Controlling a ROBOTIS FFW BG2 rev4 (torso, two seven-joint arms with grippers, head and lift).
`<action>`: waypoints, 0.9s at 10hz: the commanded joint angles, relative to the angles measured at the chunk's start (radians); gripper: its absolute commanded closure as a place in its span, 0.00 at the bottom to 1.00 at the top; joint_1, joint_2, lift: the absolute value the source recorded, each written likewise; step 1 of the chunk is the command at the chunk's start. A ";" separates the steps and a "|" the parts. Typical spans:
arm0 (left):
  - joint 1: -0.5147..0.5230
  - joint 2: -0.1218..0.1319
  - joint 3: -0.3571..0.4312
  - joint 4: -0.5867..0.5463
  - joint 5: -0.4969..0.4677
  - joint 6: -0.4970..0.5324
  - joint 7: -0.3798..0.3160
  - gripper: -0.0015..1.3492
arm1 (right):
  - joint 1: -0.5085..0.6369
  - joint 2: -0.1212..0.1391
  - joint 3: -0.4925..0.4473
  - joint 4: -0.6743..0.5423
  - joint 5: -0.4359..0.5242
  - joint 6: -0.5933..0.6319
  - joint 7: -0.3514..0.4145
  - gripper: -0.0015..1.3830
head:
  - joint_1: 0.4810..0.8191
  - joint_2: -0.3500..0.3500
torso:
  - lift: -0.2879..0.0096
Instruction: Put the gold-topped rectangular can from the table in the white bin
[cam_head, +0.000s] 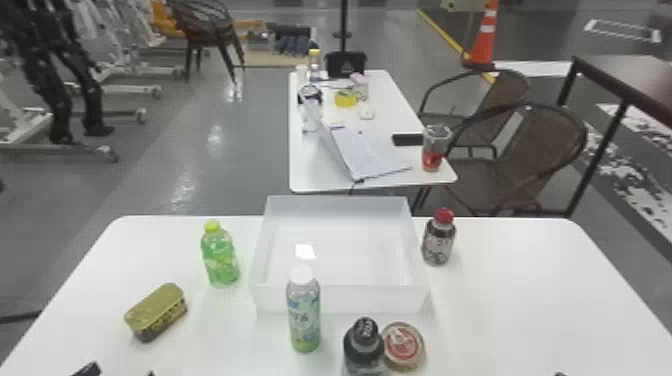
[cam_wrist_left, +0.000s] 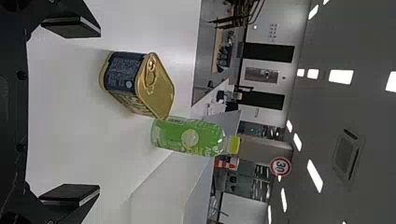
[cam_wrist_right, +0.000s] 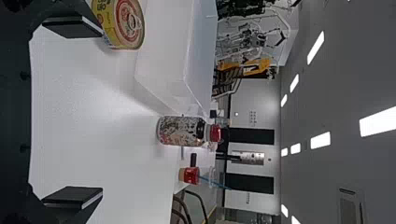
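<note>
My left gripper shows at the bottom left edge in the head view, nearer the robot than the gold-topped rectangular can, which stands on the table's left part. In the left wrist view the left gripper is open, its fingers wide apart, and the can stands upright beyond them, touched by neither. The white bin is at the middle back of the table with nothing in it. My right gripper barely shows at the head view's bottom edge; in the right wrist view this gripper stands open.
A green bottle stands between can and bin. In front of the bin are a white-capped bottle, a dark-capped bottle and a round can. A red-capped bottle stands right of the bin. A second table lies beyond.
</note>
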 joint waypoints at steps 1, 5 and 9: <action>-0.036 -0.003 0.013 0.017 -0.048 0.013 -0.032 0.09 | 0.000 0.002 0.000 0.002 -0.001 0.002 0.000 0.08 | 0.20 0.50 | 0.63; -0.203 -0.003 0.184 0.117 -0.328 0.007 -0.216 0.09 | -0.001 0.002 0.003 0.008 -0.006 0.002 0.000 0.08 | 0.20 0.50 | 0.63; -0.284 0.074 0.124 0.213 -0.344 0.000 -0.276 0.09 | -0.003 0.002 0.005 0.015 -0.009 0.002 0.000 0.08 | 0.20 0.50 | 0.63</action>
